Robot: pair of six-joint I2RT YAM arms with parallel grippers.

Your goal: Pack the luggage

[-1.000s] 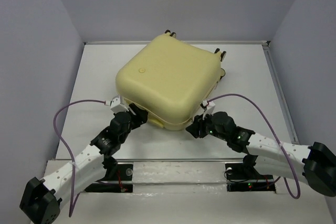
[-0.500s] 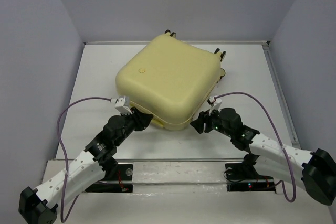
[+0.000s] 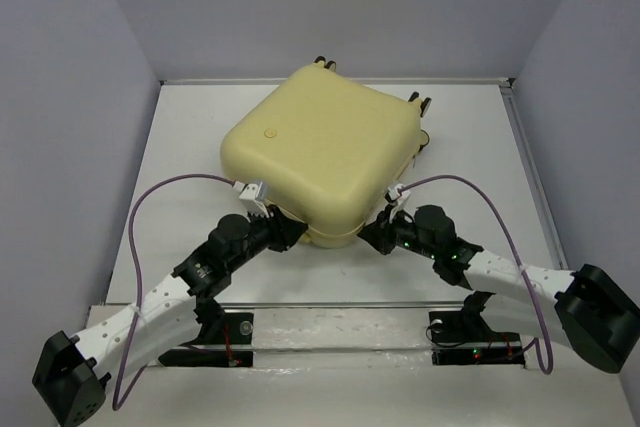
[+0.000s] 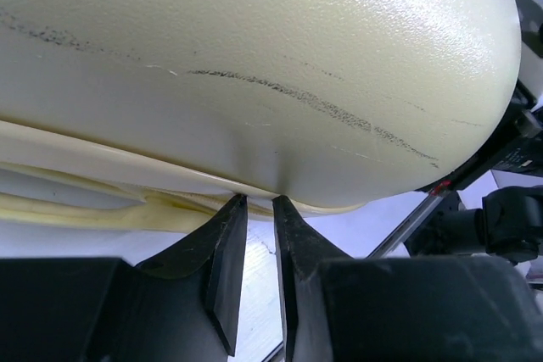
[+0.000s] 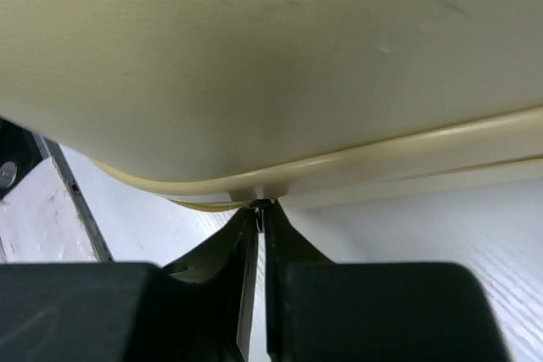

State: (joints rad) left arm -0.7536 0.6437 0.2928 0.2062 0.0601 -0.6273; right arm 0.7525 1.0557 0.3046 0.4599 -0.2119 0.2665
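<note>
The pale-yellow suitcase (image 3: 320,152) lies closed on the white table, with its round emblem (image 3: 268,133) facing up and its wheels (image 3: 418,100) at the far side. My left gripper (image 3: 296,232) is at its near-left edge. In the left wrist view, the left gripper (image 4: 260,201) has its jaws a narrow gap apart, with the tips touching the underside of the shell's (image 4: 254,65) rim and nothing between them. My right gripper (image 3: 370,237) is at the near-right corner. In the right wrist view, the right gripper (image 5: 260,206) is almost closed on the rim's lip at the shell's (image 5: 254,57) seam.
The white table (image 3: 180,167) is walled in by grey panels on the left, back and right. A rail (image 3: 340,322) runs along the near edge with both arm bases on it. Purple cables loop beside each arm.
Both grippers have moved in to the suitcase's near edge. The left one has moved right and forward under the rim. The right one has moved slightly forward at the seam.
</note>
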